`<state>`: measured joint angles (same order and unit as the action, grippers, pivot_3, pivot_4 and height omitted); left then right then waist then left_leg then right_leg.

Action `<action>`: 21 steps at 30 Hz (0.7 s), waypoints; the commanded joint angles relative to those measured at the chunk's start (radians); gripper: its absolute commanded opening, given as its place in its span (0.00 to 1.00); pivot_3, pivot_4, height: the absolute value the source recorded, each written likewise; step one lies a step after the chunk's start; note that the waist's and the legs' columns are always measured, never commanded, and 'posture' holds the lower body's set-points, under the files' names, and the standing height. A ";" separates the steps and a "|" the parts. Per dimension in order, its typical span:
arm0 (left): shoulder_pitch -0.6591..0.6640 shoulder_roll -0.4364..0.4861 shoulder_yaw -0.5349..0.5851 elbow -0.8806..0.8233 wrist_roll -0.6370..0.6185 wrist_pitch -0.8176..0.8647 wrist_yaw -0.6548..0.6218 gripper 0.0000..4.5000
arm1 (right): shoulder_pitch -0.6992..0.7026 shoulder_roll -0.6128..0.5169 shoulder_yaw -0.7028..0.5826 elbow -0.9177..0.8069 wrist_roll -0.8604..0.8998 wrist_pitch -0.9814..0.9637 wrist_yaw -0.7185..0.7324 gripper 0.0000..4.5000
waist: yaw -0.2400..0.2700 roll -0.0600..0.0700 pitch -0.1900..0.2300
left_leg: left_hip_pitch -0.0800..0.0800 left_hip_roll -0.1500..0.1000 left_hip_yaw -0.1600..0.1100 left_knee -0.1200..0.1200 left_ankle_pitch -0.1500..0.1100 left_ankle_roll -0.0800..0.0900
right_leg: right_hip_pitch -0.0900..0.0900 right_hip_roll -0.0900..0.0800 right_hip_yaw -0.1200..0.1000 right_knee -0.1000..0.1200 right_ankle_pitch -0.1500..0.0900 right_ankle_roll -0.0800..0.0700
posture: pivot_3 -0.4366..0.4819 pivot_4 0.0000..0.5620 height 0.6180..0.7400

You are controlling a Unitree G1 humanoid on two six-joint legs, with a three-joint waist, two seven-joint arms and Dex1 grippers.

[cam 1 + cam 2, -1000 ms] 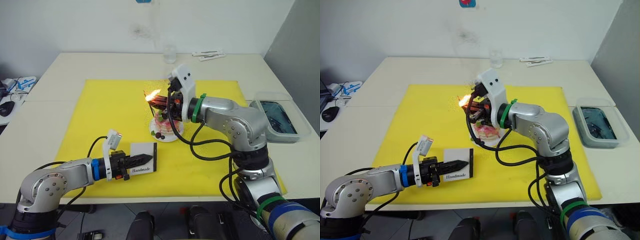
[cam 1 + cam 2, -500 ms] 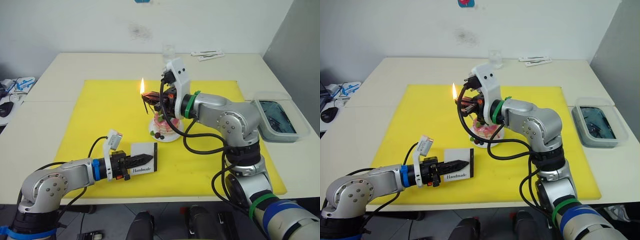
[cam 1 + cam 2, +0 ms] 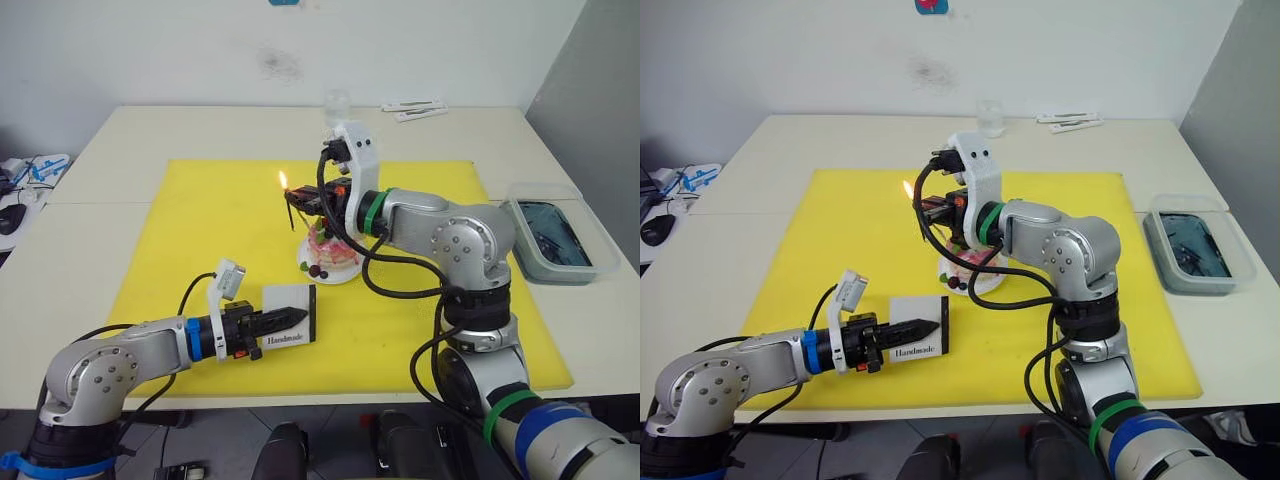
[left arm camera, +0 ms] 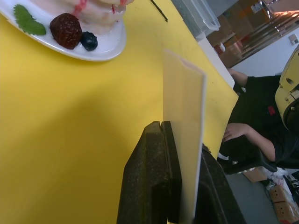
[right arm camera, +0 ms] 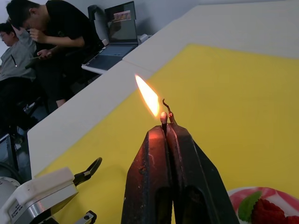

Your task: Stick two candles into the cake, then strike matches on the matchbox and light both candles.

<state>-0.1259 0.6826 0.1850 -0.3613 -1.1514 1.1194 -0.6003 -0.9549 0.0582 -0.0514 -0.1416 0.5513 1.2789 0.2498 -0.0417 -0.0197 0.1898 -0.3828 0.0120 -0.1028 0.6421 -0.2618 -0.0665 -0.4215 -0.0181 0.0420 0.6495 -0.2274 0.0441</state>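
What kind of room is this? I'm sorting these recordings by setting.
Probably an office or lab used as a robot test space: a plain pale table with a yellow mat against a bare white wall, and seated people at a laptop nearby.

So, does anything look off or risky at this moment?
Yes. The right tool is shut on a match burnt almost to its fingertips, the flame right at them, beside the cake. The left tool holds the matchbox tilted just above the yellow mat. Nothing is spilled.
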 commanded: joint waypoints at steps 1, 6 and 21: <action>-0.014 -0.003 0.006 -0.035 -0.009 -0.013 -0.003 0.00 | -0.009 0.025 -0.047 -0.018 0.029 0.020 -0.029 0.00 | -0.001 0.000 0.000 | 0.000 0.000 0.000 0.000 0.000 0.000 | 0.000 0.000 0.000 0.000 0.000 0.000 | 0.48 0.27 1.00; -0.018 -0.007 0.006 -0.034 -0.009 -0.012 -0.001 0.00 | -0.012 0.040 -0.062 -0.015 0.035 0.027 -0.048 0.00 | -0.001 0.000 0.000 | 0.000 0.000 0.000 -0.001 0.000 0.000 | 0.000 0.000 0.000 0.000 0.000 0.000 | 0.48 0.27 1.00; -0.013 -0.009 0.010 -0.039 -0.016 -0.009 0.001 0.00 | -0.008 0.097 -0.111 -0.028 0.064 0.084 -0.092 0.00 | -0.009 0.000 0.000 | 0.000 0.000 0.000 -0.002 0.000 0.000 | -0.001 0.000 0.000 -0.001 0.000 0.000 | 0.48 0.27 1.00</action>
<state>-0.1329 0.6768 0.1850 -0.3621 -1.1529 1.1199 -0.5992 -0.9549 0.1334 -0.1456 -0.1416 0.5846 1.3635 0.1613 -0.0503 -0.0195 0.1900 -0.3828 0.0121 -0.1028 0.6404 -0.2618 -0.0664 -0.4220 -0.0181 0.0420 0.6488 -0.2278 0.0438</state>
